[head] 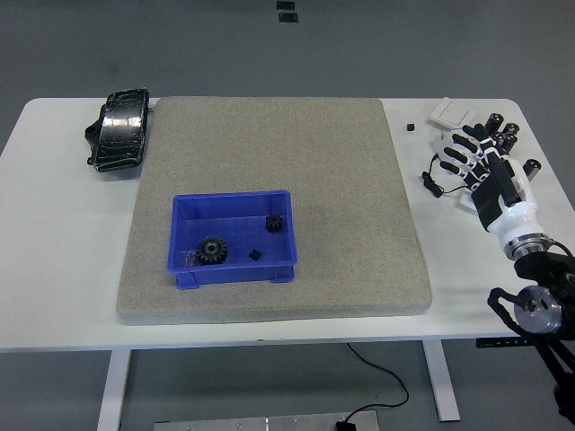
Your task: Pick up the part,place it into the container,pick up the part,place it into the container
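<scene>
Fingers (463, 148) spread, holding nothing, above white table (54, 260) with grey mat (269, 144).

A mat (269, 162) is lying across the middle of the tabletop (54, 233); a bin (234, 238) is sitting on its near left part, holding a large gear (212, 250) left of a small gear (274, 224); a pedal (119, 130) is lying behind, off the mat's left corner; cylinders (503, 135) are standing far right.
</scene>
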Robot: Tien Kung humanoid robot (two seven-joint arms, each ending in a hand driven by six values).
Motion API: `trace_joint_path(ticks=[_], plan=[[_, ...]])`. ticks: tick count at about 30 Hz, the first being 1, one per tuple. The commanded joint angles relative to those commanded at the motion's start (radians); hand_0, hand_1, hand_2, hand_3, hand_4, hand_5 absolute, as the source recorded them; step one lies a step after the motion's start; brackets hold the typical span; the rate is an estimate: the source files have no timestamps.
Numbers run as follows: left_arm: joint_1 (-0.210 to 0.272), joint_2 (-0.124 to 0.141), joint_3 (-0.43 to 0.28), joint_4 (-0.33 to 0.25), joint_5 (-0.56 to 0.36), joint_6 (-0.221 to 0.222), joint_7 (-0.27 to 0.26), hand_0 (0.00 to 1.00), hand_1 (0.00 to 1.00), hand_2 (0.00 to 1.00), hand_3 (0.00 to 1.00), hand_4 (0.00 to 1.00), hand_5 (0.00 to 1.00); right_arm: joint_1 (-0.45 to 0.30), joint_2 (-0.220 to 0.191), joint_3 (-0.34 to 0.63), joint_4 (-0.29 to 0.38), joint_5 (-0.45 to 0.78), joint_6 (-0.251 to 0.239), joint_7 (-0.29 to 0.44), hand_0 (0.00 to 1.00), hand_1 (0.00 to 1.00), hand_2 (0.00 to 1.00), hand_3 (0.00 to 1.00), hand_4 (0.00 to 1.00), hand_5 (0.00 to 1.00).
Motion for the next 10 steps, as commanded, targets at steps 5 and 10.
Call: trace_joint_path(ticks=[5,10], plan=[[-0.004,0.003,-0.004,0.0,0.007,0.0,0.0,0.68,0.67,0.602,0.568,0.5,0.467,-0.005,0.001,0.02,0.024,-0.06,-0.019,-0.014,0.64,0.682,0.728,0.703,0.837,0.525],[-0.01,0.004,-0.003,0.002,0.007,-0.002,-0.001,0.68,0.67,0.602,0.568,0.5,0.467,-0.013,-0.002,0.054,0.034,-0.103,-0.034,-0.024,0.64,0.682,0.728,0.703,0.837,0.525]])
